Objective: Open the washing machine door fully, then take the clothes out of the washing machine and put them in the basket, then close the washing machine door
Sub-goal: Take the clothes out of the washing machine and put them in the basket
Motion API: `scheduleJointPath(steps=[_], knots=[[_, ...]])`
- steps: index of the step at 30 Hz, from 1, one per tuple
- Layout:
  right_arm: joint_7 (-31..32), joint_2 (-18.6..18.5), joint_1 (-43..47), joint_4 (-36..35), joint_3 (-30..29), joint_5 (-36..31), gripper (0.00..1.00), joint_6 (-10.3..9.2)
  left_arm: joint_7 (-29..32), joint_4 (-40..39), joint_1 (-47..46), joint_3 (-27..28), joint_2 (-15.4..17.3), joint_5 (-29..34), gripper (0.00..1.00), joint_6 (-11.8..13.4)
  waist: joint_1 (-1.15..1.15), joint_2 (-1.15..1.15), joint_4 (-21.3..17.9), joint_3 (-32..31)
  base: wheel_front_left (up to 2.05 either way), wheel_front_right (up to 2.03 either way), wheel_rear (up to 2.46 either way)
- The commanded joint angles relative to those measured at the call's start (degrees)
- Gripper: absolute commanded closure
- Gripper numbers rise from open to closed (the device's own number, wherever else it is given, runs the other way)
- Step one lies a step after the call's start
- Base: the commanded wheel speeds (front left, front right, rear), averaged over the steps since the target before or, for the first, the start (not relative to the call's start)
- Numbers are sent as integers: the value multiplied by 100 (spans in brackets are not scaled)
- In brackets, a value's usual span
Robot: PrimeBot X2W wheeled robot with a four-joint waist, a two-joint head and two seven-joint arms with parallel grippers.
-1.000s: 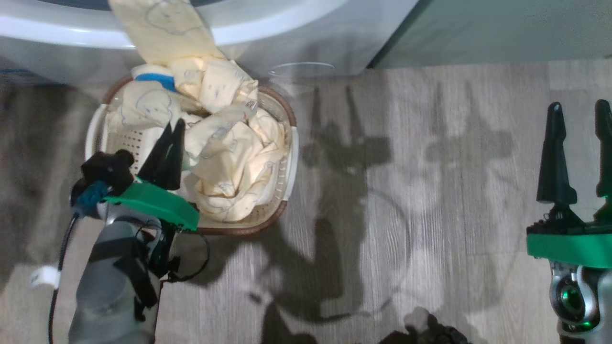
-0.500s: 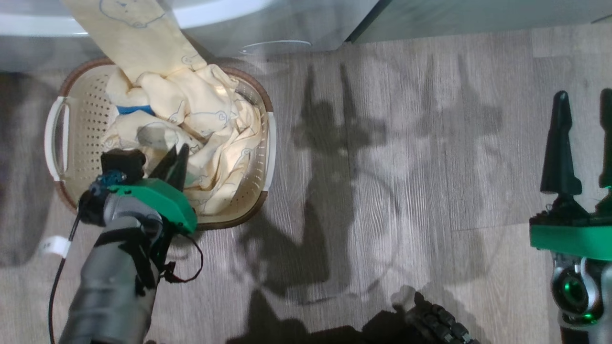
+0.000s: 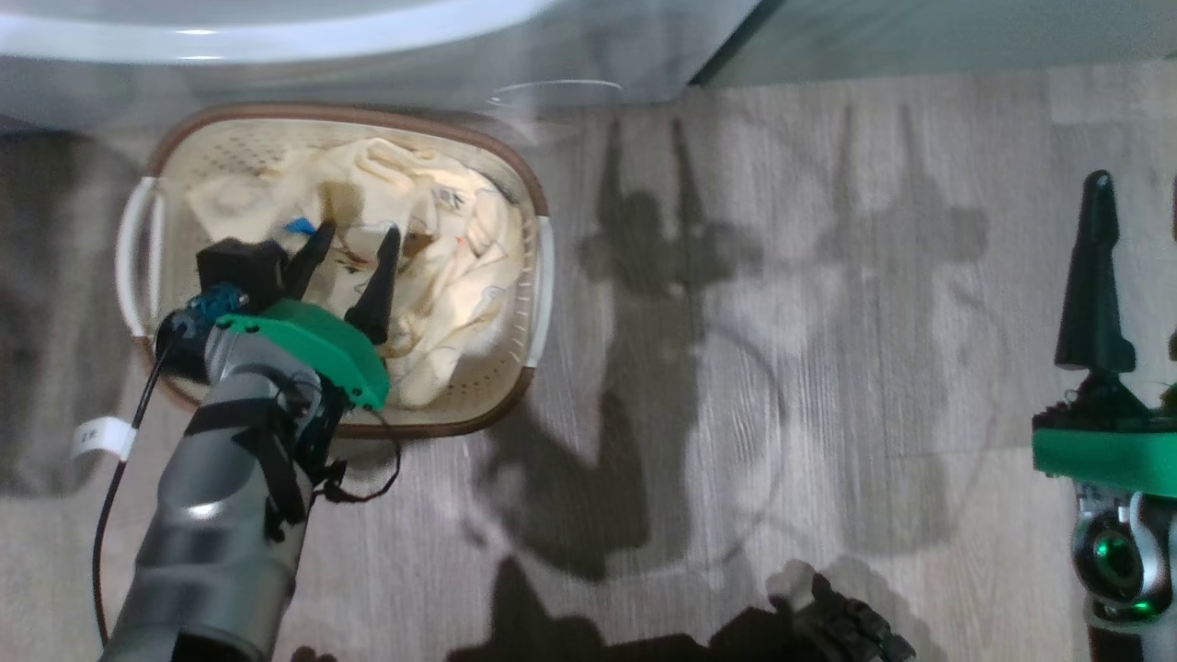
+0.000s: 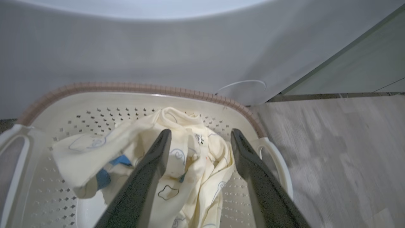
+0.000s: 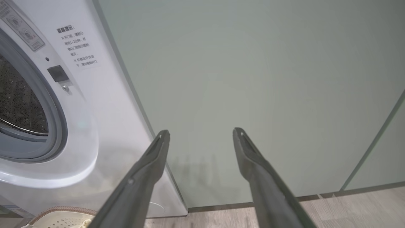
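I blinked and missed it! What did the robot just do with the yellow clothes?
The left gripper opened and let go of the clothes; the piece trailing from the washing machine dropped into the basket. The right gripper stayed open, holding nothing.

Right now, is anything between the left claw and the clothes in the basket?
Nothing visible stands in the way. The left claw hangs open directly over the clothes, which lie loose inside the basket with no other object on top of them.
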Motion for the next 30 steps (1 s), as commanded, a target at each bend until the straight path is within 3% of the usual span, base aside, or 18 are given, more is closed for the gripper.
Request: scheduleJointPath(steps=[1,12,20,30], knots=[[-37,-31,30,-165,47,-61,0,8,-22,-216,225,120,111,-65,0,-4,-1,0,99,-88,0,0,0],[-37,-31,250,-123,-34,-500,0,8,-22,-2241,911,130,-146,-14,0,2,-1,0,651,-711,0,0,0],[-37,-94,628,6,8,-722,0,8,-22,-3547,1581,217,-265,138,0,230,-1,0,928,-1302,0,0,0],[-37,-144,1009,171,63,-746,0,8,-22,-4349,2397,273,-295,199,0,402,-1,0,1016,-2152,0,0,0]])
